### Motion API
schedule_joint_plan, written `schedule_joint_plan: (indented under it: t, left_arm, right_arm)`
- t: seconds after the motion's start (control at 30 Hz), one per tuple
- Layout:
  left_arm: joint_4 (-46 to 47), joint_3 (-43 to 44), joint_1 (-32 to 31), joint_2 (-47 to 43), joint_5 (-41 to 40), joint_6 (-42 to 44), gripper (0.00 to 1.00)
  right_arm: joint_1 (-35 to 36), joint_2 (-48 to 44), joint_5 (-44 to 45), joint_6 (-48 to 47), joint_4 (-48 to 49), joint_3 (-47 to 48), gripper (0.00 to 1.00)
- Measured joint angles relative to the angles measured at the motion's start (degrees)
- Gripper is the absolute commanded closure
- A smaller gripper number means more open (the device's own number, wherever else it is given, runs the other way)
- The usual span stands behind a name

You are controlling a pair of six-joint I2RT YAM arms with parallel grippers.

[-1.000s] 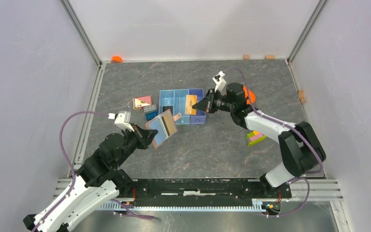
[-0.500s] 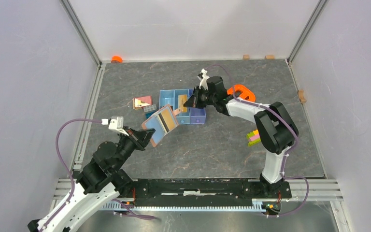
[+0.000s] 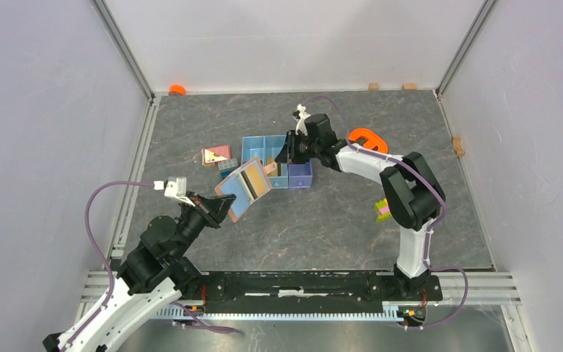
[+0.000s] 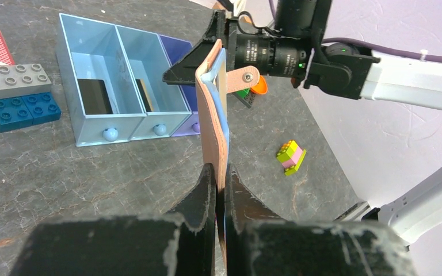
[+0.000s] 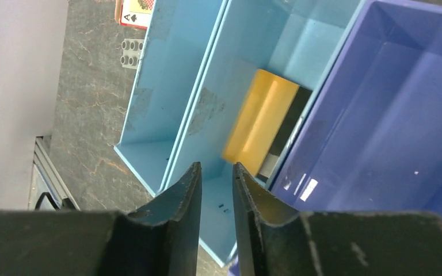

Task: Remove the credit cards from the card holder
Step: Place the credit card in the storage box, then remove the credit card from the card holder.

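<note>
The card holder (image 3: pixel 243 189) is held off the table (image 3: pixel 322 220), opened out, just near and left of the blue tray (image 4: pixel 89 129). The left fingers (image 4: pixel 201 195) are clamped on its near edge, so it stands edge-up with its grey-blue pockets facing the right arm. This hold likely serves to present the pocket mouths for pulling. A dark band crosses the inner face in the top view, and whether it is a card in a pocket cannot be told.

The black card (image 4: pixel 95 96) lies in the tray's left compartment. The tan card (image 5: pixel 260 122) lies in the middle one, flat on its floor. A dark piece shows behind it, and its nature is unclear.

The right fingers (image 5: pixel 181 201) hang over the middle compartment, parted by a narrow gap with nothing between them. They are clear of the tan card. The tray appears to serve as the drop place, with one card to a compartment.

Toy bricks (image 4: pixel 14 95) lie on the table left of the tray, apart from it.
</note>
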Motion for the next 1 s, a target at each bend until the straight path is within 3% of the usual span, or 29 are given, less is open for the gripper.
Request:
schedule_joint_plan:
  t: [0.13, 0.27, 0.37, 0.4, 0.43, 0.8, 1.0]
  left_arm:
    - [1.22, -0.96, 0.0, 0.28, 0.11, 0.0, 0.98]
    - [2.51, -1.57, 0.0, 1.38, 0.5, -0.02, 0.98]
    - [4.72, -1.92, 0.0, 3.5, 1.6, -0.13, 0.98]
    - [5.57, -2.01, 0.0, 4.52, 2.19, -0.22, 0.98]
    - [6.4, -2.05, 0.0, 5.53, 2.84, -0.37, 0.98]
    - [17.03, 0.76, 0.0, 22.58, 6.12, -3.17, 0.98]
    - [27.8, 0.44, 0.09, 30.93, 7.74, -3.1, 0.98]
  right_arm:
    - [-0.04, -5.2, 1.64, -1.44, -1.01, -3.04, 0.57]
    - [-0.04, -15.04, 2.82, -2.86, -0.26, -9.77, 0.41]
    - [-0.04, -24.33, 3.8, -4.35, 1.03, -16.31, 0.2]
    - [-0.04, -26.16, 3.96, -4.31, 1.18, -17.62, 0.06]
    - [-0.04, -28.7, 4.22, -4.83, 2.03, -19.67, 0.02]
    - [-0.04, -50.14, 11.28, -6.23, 5.7, -40.54, 0.02]
    - [-0.09, -61.42, 16.76, -5.97, 14.08, -54.16, 0.02]
